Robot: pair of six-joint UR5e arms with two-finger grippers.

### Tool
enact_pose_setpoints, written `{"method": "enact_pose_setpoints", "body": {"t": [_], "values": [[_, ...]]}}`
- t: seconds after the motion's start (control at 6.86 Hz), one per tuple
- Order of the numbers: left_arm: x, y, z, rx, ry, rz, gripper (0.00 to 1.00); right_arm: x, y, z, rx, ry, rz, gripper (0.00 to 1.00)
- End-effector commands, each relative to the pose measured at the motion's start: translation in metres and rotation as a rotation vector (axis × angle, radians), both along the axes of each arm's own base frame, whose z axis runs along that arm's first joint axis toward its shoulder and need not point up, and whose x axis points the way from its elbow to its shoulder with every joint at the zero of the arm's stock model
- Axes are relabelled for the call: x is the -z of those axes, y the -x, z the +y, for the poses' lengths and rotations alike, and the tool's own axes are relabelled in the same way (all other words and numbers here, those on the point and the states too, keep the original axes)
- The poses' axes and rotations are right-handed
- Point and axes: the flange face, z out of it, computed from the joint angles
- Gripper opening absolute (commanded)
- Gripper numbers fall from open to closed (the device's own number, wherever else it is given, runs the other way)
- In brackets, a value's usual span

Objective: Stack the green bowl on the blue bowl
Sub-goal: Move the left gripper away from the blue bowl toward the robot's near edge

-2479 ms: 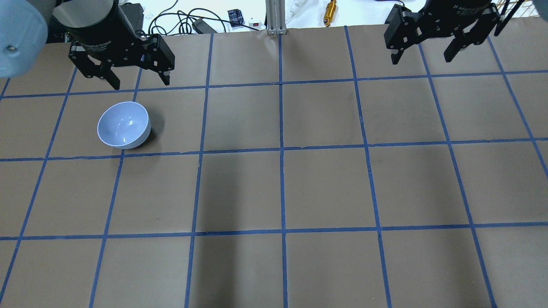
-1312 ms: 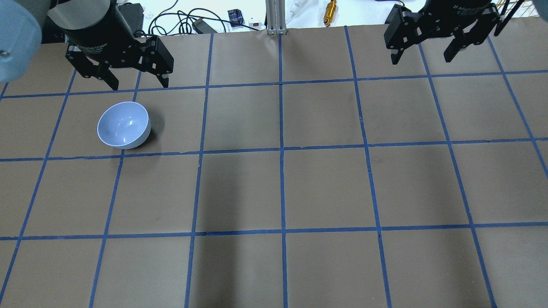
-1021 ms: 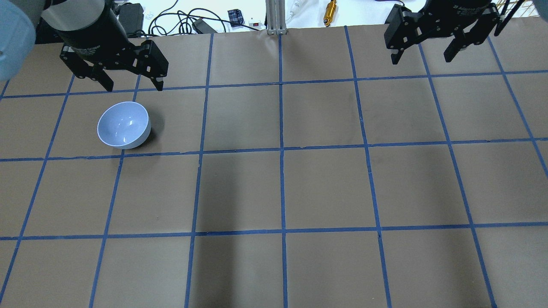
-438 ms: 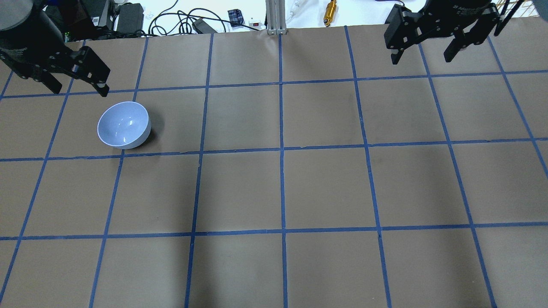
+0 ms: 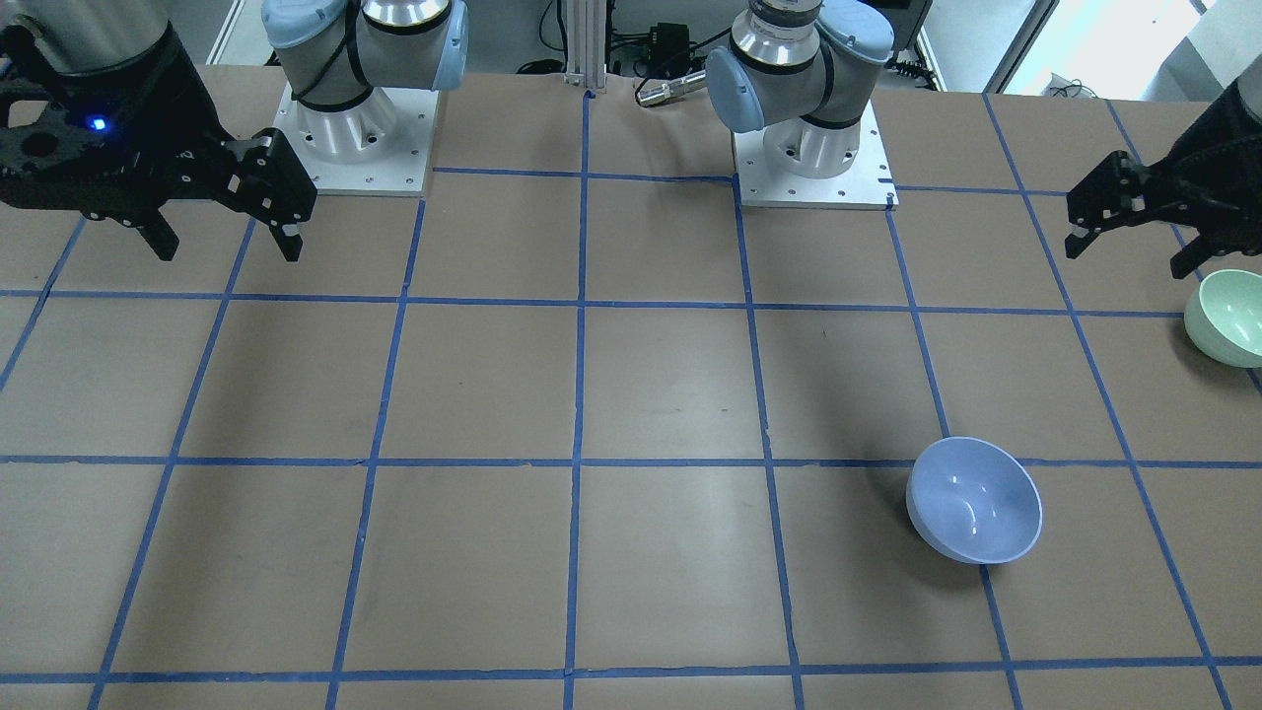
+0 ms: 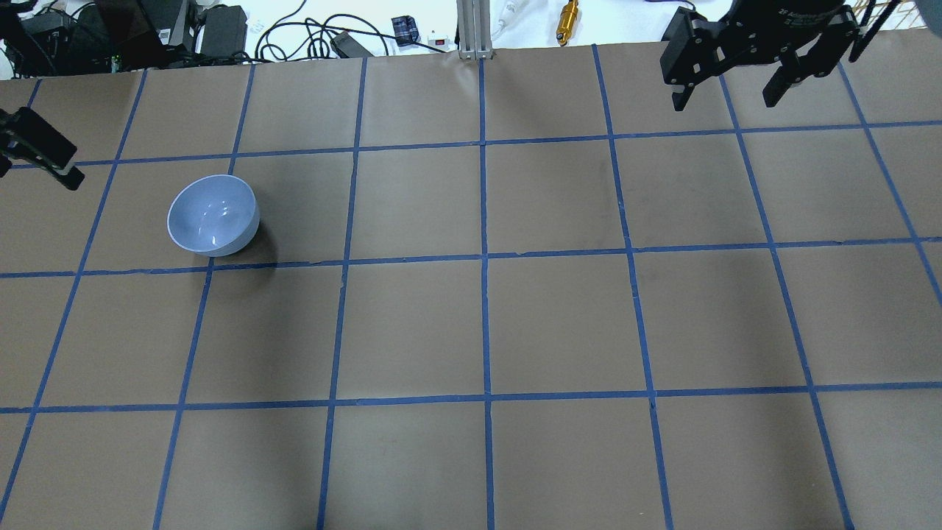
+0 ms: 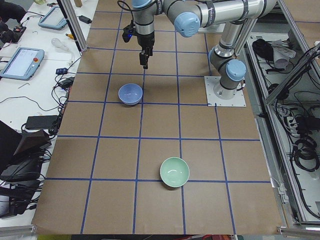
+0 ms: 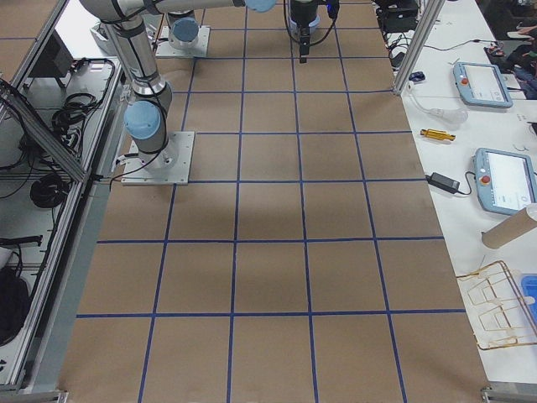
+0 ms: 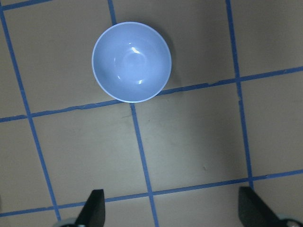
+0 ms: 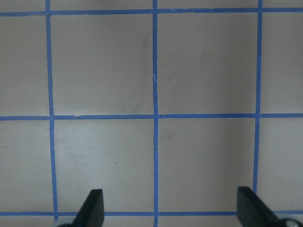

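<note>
Brown surface (image 5: 670,394) carries the green bowl (image 5: 1227,318) at its left end, just outward of my left claw (image 5: 1126,258), spread wide and empty; my right claw (image 5: 227,251), also spread, is well apart.

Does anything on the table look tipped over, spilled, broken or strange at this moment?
Nothing stands out. The blue bowl and the green bowl both stand upright, empty and unbroken, well apart from each other.
</note>
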Motion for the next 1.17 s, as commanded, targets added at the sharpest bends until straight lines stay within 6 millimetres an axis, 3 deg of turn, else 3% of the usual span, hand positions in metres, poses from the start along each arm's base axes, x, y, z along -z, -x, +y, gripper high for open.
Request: {"method": "enact_pose_setpoints", "body": {"t": [0.0,0.44,0.73,0.88,1.02], "values": [[0.008,-0.061,0.012,0.138,-0.015,0.014,1.00,0.000,0.000,0.000,-0.001,0.000,0.000,1.00],[0.033,-0.164,0.039,0.280,-0.030,0.046,1.00,-0.001,0.000,0.001,0.001,0.002,0.000,1.00],[0.057,-0.227,0.071,0.406,-0.049,0.100,1.00,0.000,0.000,0.000,0.001,0.000,0.000,1.00],[0.072,-0.253,0.087,0.394,-0.044,0.098,1.00,-0.001,0.000,0.001,0.001,0.001,0.000,1.00],[0.084,-0.275,0.090,0.493,-0.025,0.045,1.00,-0.001,0.000,0.001,0.001,0.002,0.000,1.00]]}}
